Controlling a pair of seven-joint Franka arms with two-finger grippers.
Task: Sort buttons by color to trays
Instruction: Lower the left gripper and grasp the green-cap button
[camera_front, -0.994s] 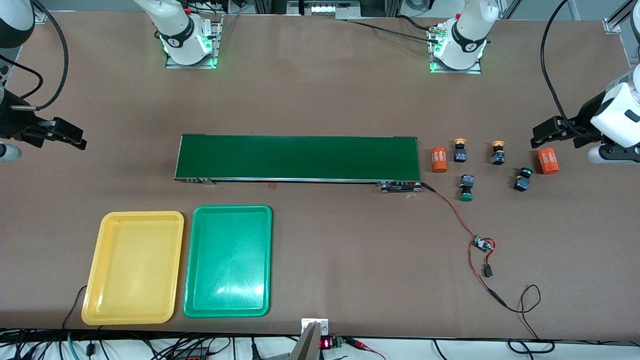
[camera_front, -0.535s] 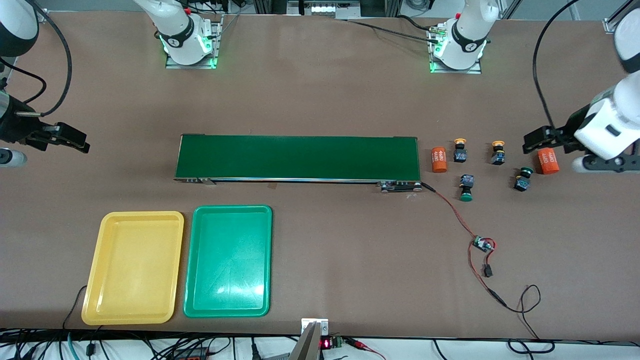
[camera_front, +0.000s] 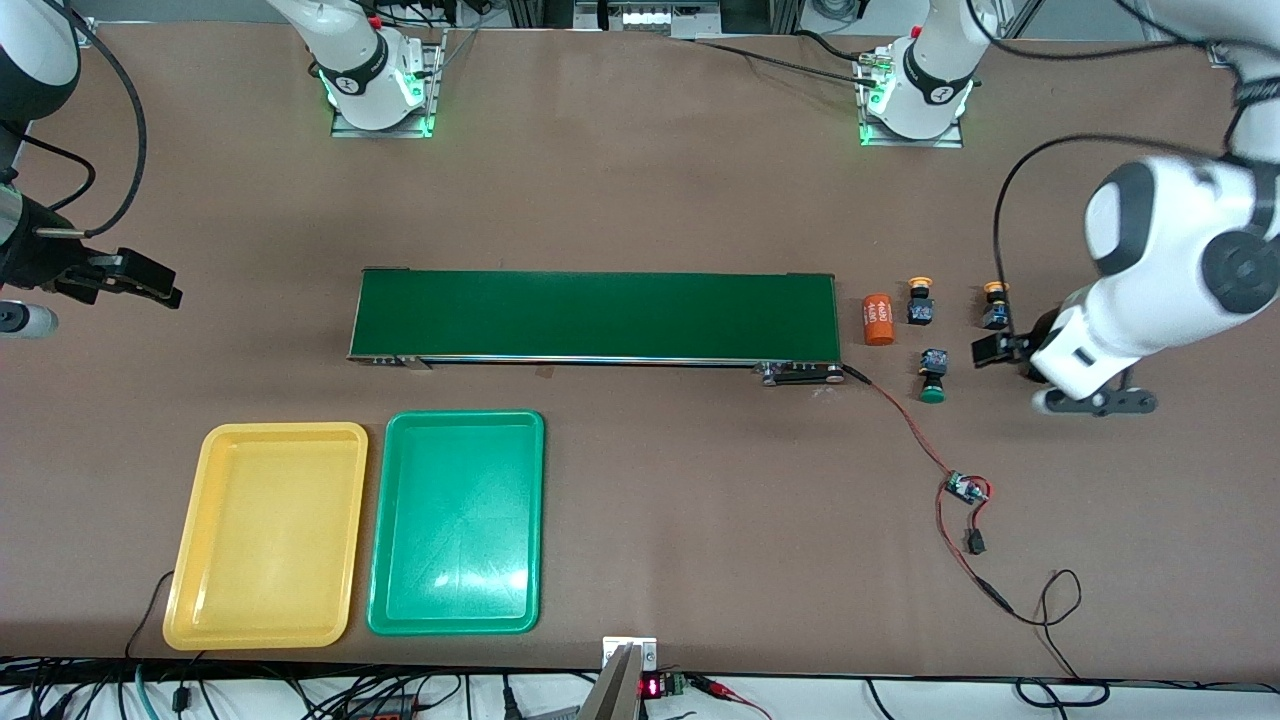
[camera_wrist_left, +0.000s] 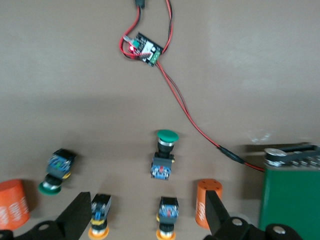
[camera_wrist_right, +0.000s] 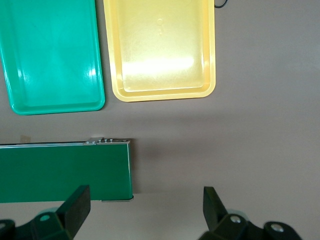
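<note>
From the front camera, the left arm's white wrist covers one green button and one orange cylinder at the left arm's end of the table. Showing there are two yellow-capped buttons, a green-capped button nearer the camera, and an orange cylinder just beside the conveyor belt. The left gripper hangs over the buttons. The right gripper waits over bare table at the right arm's end. The yellow tray and green tray lie side by side, nothing in them.

The left wrist view shows all four buttons: green ones, yellow ones cut off at the edge, both cylinders, and a small circuit board on red wires. The fingers stand spread wide, holding nothing.

The right wrist view shows both trays empty, the belt's end, and fingers spread apart.
</note>
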